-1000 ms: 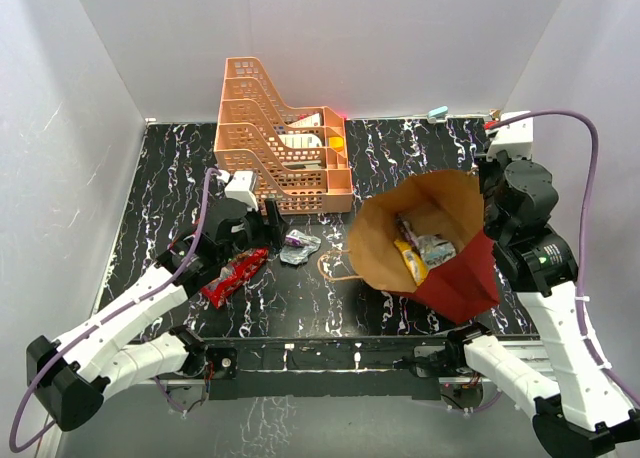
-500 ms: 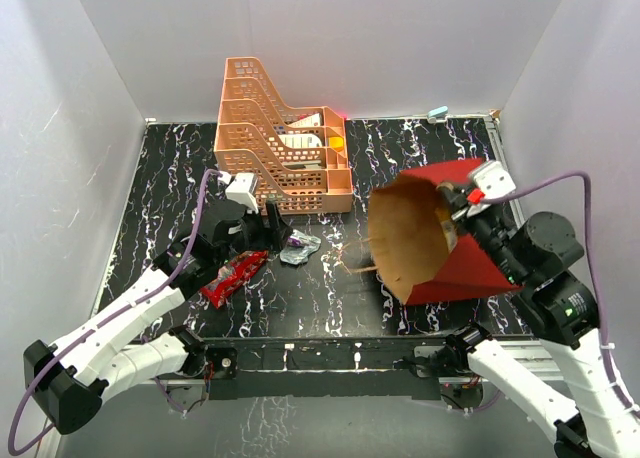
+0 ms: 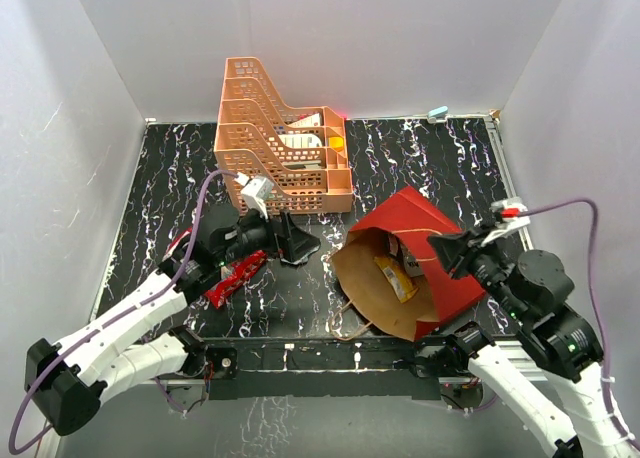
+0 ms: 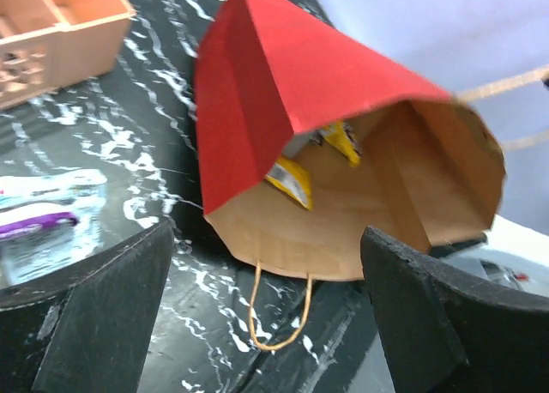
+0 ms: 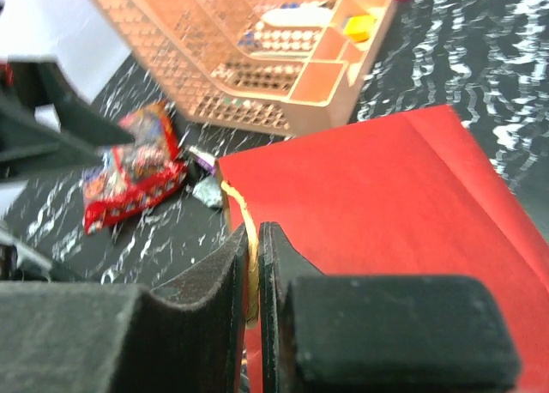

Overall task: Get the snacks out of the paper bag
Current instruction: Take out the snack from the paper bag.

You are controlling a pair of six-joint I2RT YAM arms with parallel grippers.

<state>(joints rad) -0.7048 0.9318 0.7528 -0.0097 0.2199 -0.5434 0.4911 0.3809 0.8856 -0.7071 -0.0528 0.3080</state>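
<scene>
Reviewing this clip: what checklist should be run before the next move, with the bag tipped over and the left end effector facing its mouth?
1. Right end effector shut on the paper bag handle: ok.
2. Left end effector open, facing the bag's mouth: ok.
3. Bag on its side, mouth toward the left arm: ok.
4. Bag emptied: not ok, yellow packets inside.
5. More packets deeper in: cannot tell.
6. Red snack bag lies outside the bag: ok.

The black marbled table (image 3: pixel 400 158) bears an orange rack (image 3: pixel 280 138). In front of the rack lie a red packet (image 3: pixel 232 276) and a silvery wrapper (image 4: pixel 43 226). To its front-right the tipped paper bag (image 3: pixel 410 223) seemingly rests.
</scene>
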